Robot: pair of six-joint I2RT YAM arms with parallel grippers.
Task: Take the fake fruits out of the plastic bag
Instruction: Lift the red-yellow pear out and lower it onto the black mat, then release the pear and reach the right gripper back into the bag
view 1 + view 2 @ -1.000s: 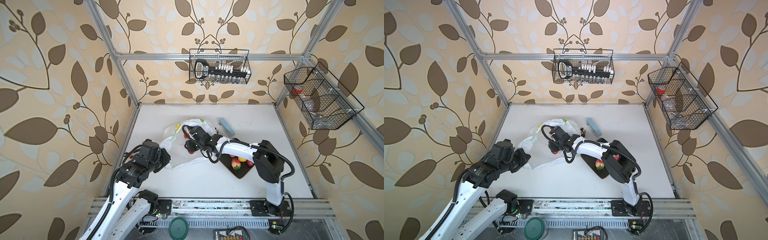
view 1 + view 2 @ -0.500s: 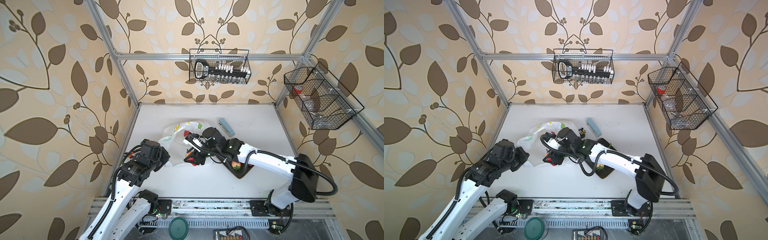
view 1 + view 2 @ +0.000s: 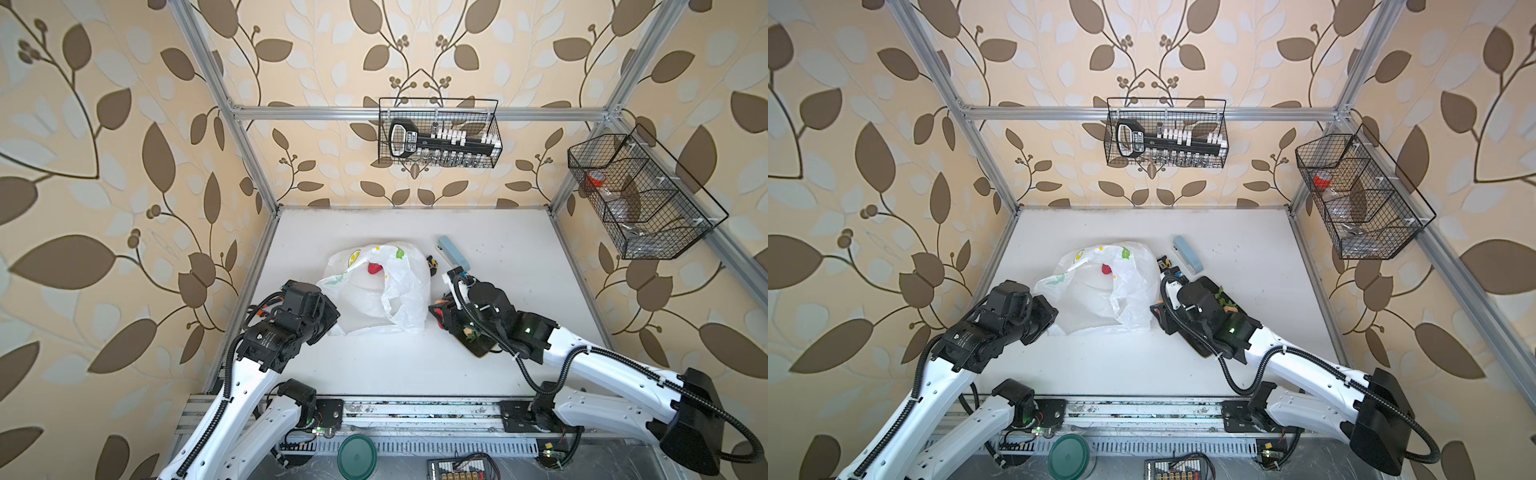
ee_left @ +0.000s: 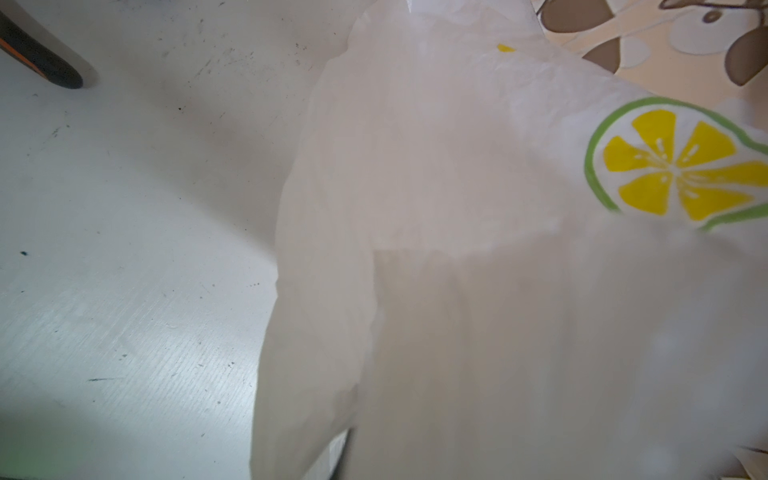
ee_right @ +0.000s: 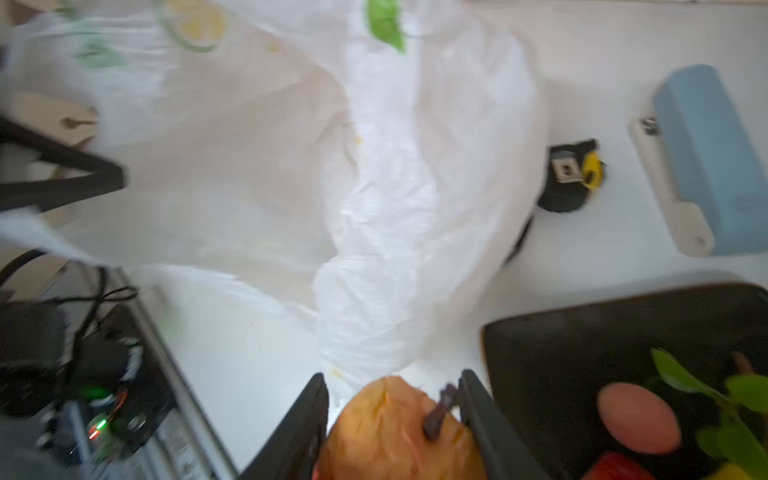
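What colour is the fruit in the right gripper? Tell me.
Yellow-orange pear; right wrist view shows it best.

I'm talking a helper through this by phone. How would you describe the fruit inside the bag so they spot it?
On the white table, find the crinkly white plastic bag. In its half nearer the back wall lies a small red strawberry. It is the only solid red thing there; the yellow and green marks nearby are flat prints.

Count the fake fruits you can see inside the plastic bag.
1: a red strawberry lies in the open mouth of the plastic bag, toward its far side, seen in both top views. Crinkled folds may hide others.
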